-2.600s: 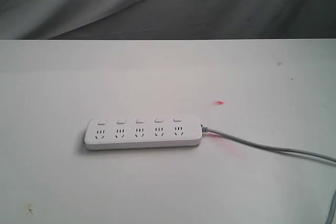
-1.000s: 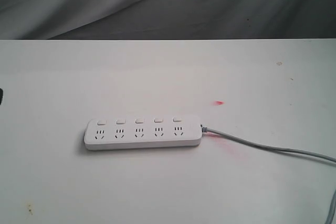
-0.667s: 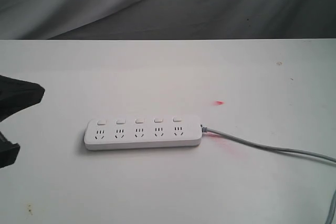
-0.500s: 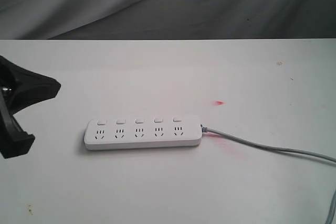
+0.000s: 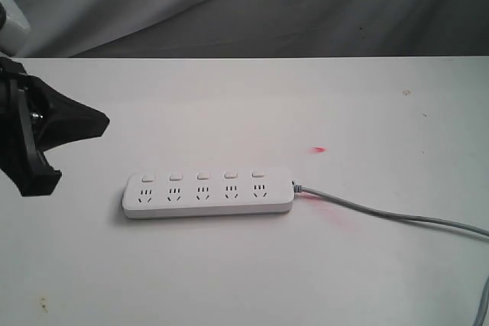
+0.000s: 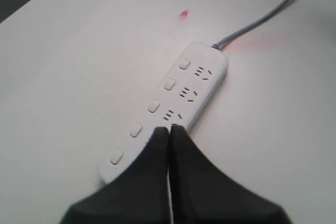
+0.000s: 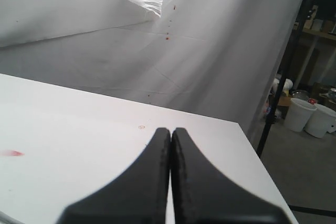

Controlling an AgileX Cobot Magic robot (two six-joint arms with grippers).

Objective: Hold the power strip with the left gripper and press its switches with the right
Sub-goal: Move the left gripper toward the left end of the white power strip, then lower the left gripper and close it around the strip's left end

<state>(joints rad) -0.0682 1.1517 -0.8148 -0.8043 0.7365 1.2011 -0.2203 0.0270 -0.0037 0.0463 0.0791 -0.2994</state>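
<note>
Surface (image 5: 229, 265): white and flat, with a grey draped cloth (image 5: 306, 5) behind it.

Power strip (image 5: 208, 194): lies flat, a little left of the surface's centre in the exterior view, long axis running left-right, outlets (image 5: 202, 191) facing up. Nothing is touching it.

Cable (image 5: 382, 215): grey. It leaves the strip's right end and trails along the surface to the right edge of the exterior view.

Left pincer (image 6: 169, 129): black, clenched, fingers pressed flat together with only a thin seam between them, gripping nothing. In the exterior view it sits at the far left with its tip pointing right, clearly apart from the strip's left end. In the wrist view the tip lines up with the strip's edge near the middle outlet. It is well above the surface.

Right pincer (image 7: 170, 129): also clenched and holding nothing. It is over the white surface, facing a white hanging sheet (image 7: 79, 14).

Switches (image 5: 202, 175): five white buttons in a row along the strip's far edge, one per outlet. Pressed or not, can't tell.

Small red mark (image 5: 319, 150) on the surface, beyond the strip's right end.
</note>
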